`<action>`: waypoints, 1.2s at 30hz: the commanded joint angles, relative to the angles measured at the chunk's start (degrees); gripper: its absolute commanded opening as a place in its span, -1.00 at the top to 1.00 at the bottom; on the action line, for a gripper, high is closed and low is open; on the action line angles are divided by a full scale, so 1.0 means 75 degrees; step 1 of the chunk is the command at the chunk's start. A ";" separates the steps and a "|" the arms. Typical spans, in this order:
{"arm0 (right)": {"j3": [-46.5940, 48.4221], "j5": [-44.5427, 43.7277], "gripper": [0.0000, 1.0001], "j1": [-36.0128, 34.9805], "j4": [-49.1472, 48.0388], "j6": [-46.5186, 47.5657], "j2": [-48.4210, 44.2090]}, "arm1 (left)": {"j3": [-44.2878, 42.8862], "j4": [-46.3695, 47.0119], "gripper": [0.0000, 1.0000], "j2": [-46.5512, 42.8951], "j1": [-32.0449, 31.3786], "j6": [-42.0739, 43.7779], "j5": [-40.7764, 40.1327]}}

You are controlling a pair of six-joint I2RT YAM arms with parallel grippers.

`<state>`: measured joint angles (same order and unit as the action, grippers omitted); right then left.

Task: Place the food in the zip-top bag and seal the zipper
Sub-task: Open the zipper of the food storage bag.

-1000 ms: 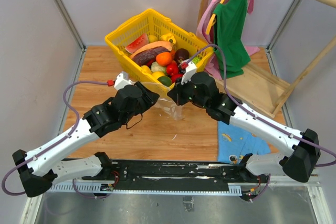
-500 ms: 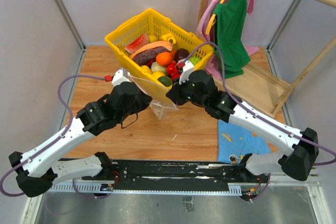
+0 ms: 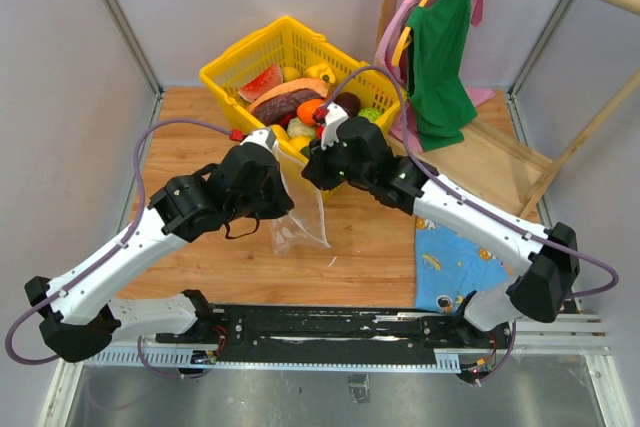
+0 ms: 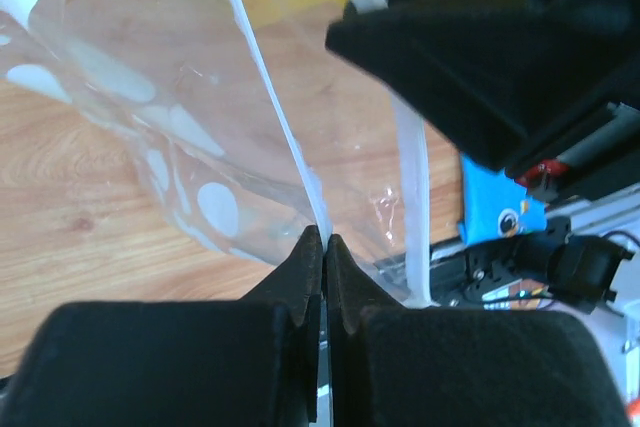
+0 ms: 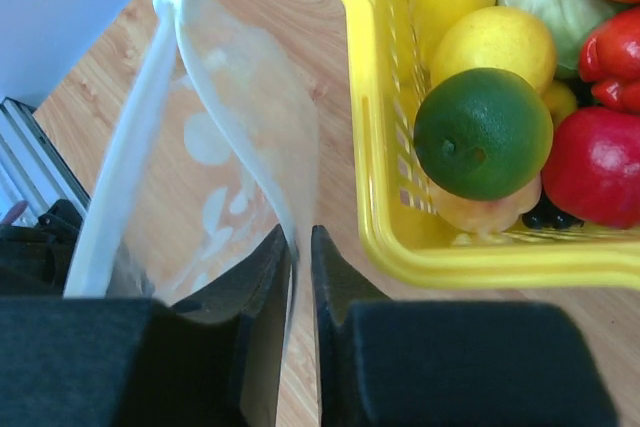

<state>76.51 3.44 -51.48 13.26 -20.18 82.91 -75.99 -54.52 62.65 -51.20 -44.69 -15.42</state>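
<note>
The zip-top bag (image 3: 300, 219) hangs clear and dotted just in front of the yellow basket. My left gripper (image 3: 279, 164) is shut on its zipper (image 4: 270, 97), the pale strip pinched between the tips of the left gripper (image 4: 324, 237). My right gripper (image 5: 300, 235) stands at the other rim with its jaws slightly apart; the bag's edge (image 5: 250, 127) lies in the gap against one finger. In the top view the right gripper (image 3: 309, 169) is at the basket's near corner. The food (image 3: 312, 110) fills the basket; a green lime (image 5: 483, 132) lies closest.
The yellow mesh basket (image 3: 230, 72) stands at the back middle, its rim (image 5: 372, 147) right next to my right fingers. A blue patterned cloth (image 3: 455, 272) lies at the near right. A wooden clothes rack with a green shirt (image 3: 440, 47) stands at the back right.
My left gripper has shut on the bag's rim and drawn it a little toward the near side. The right gripper's jaws have parted slightly and it has moved toward the basket.
</note>
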 commanded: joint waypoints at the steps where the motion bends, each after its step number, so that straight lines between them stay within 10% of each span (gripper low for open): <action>1: 0.0713 -0.0193 0.92 -0.0097 0.0635 0.0180 0.0342 | -0.0328 -0.0673 0.99 -0.0090 0.0006 0.0463 0.0305; 11: 0.0691 -0.2382 0.99 0.0044 0.2166 0.0457 0.0210 | -0.1250 -0.3056 0.99 -0.0049 0.0008 -0.0419 -0.1580; 21: 0.0681 -0.2151 0.98 0.0237 0.2395 0.0823 0.0245 | -0.1376 -0.2685 0.99 -0.0089 0.0006 -0.0226 -0.1893; 27: 0.0863 -0.0841 0.50 0.0252 0.1738 0.1330 0.0192 | -0.1053 -0.1511 0.99 -0.0081 0.0006 -0.0030 -0.1555; 36: 0.1827 0.0523 -0.22 0.0787 0.1738 0.1937 0.0269 | -0.1400 -0.2983 0.99 0.0406 0.0006 -0.0888 -0.2514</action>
<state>85.71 1.17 -48.45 28.14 -9.23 85.38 -84.75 -72.69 64.90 -51.20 -48.51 -30.17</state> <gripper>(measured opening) 0.556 0.015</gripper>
